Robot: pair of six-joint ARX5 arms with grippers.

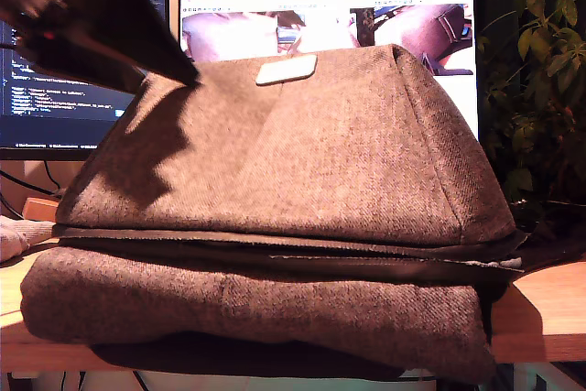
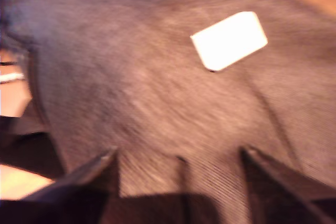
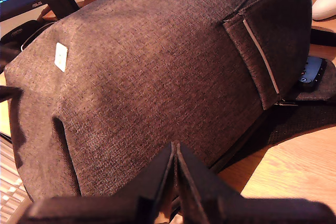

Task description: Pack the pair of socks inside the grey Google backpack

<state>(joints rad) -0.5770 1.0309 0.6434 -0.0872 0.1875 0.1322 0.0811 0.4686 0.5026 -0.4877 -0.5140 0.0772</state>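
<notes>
My second gripper (image 3: 176, 162): fingers clenched together, nothing between them, low beside the pack's flank. My first gripper (image 2: 181, 182): fingers spread apart, empty, above the weave with the pale patch (image 2: 229, 40) close ahead. That view is blurred.

The grey Google backpack (image 1: 302, 162) lies on its side and fills most of the wooden table (image 1: 545, 309). Herringbone cloth, soft and slumping, bulky, and we judge it heavy for one claw. A dark zip seam (image 1: 275, 249) runs along its length with dark lining showing at it. We cannot tell whether it is unzipped far enough. The upper flap at that seam looks like the place to pinch and lift.

The pair of socks (image 1: 13, 235): we take the pale knit bundle at the exterior view's left edge for it. It sits on the table just beside the pack's end, outside it, and is mostly cut off by the frame. Light, soft and squashy, so it will take a pinch anywhere.

A dark arm (image 1: 101, 20) hangs at the exterior view's upper left, its tip near the patch. This is probably the first arm.

In the way: the pack's bulk lies between the seam and the grippers. A small dark device (image 3: 313, 69) sits beside the pack, and a white shape (image 3: 324, 1) beyond it is unclear.

Behind the pack stand two monitors (image 1: 330, 20), with a plant (image 1: 536, 70) at the exterior view's right.
</notes>
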